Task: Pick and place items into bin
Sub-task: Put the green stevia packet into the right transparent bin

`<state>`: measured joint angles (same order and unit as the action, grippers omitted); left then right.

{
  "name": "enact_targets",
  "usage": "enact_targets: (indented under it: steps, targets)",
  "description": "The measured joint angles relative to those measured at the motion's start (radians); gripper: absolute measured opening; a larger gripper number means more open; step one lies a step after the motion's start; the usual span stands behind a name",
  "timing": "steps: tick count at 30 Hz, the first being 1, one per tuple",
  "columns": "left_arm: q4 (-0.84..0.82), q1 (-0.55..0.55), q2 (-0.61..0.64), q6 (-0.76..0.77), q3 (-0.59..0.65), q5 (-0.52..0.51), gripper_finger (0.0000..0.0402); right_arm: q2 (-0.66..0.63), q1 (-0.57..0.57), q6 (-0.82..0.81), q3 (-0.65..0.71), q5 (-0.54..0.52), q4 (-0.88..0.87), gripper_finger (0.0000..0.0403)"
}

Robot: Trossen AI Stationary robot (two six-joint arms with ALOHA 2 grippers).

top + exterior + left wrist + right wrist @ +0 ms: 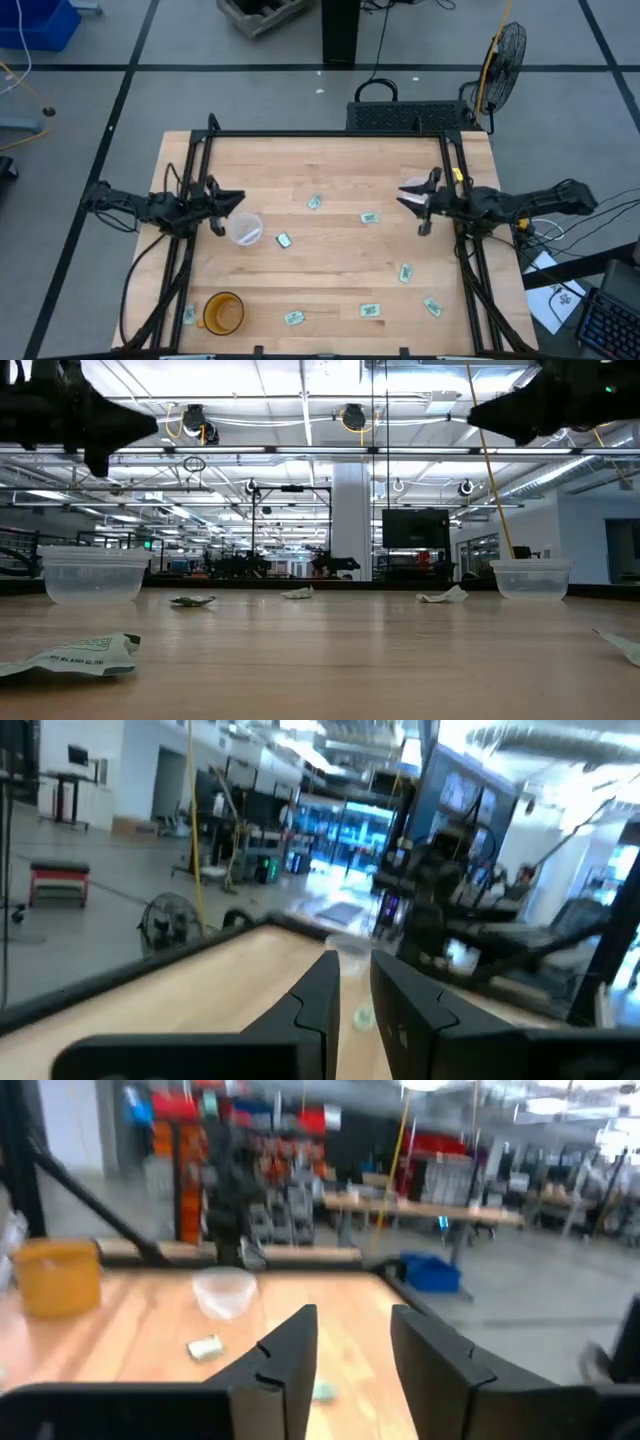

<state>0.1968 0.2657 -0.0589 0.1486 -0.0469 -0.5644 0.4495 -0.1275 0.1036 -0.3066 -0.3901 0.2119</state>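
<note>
The left gripper [232, 200] hangs above the table at the nine o'clock side of the high view, its two dark fingers [318, 995] parted by a narrow gap and holding nothing. Just below and beside its tips stands a clear plastic cup [245, 229], apart from the fingers.

The right gripper [413, 193] hangs at the three o'clock side, its fingers [290, 1350] spread a little wider than the left pair's and likewise empty. A second clear cup [414, 184] sits at its tips; whether the two touch cannot be told. From table height both grippers are well above the wood, neither touching it.

The packets lie loose across the wooden table [330, 160], none of them held. One packet [315, 202] lies just left of centre, another [370, 217] toward three o'clock from it, and a darker one [284, 240] next to the left-hand clear cup. Toward five o'clock lie one [405, 272] and, farther out, one [432, 306]. Along the six o'clock edge rest a packet [371, 311] and a packet [293, 318]. At seven o'clock a packet [189, 314] lies just beside an orange cup [223, 313] that stands upright near the table's edge. From table height, a crumpled packet [75, 655] lies closest to the lens.

Beyond the table at twelve o'clock sits a black crate [408, 116], and a floor fan [502, 55] stands toward one o'clock.
</note>
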Motion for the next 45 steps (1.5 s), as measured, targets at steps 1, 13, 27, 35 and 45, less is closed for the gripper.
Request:
enact_targets:
  steps: [1,13,27,35,45]
  targets:
    - [0.000,-0.005,0.000,-0.014,-0.020,0.006,0.0065,0.055,0.008,-0.023,-0.044,0.005,-0.015,0.0134]
    - [-0.340,-0.058,-0.171,-0.234,-0.376,-0.102,0.0100,0.636,0.070,-0.408,-0.295,0.133,-0.370,0.0141]
    - [-0.359,-0.089,-0.405,-0.233,-0.409,-0.118,0.0181,0.887,0.167,-0.509,-0.296,0.154,-0.351,0.0141]
    - [-0.357,-0.090,-0.439,-0.214,-0.408,-0.118,0.0182,0.941,0.186,-0.522,-0.296,0.158,-0.353,0.0141]
    - [-0.357,-0.090,-0.439,-0.188,-0.408,-0.117,0.0182,1.011,0.185,-0.594,-0.296,0.198,-0.352,0.0141]
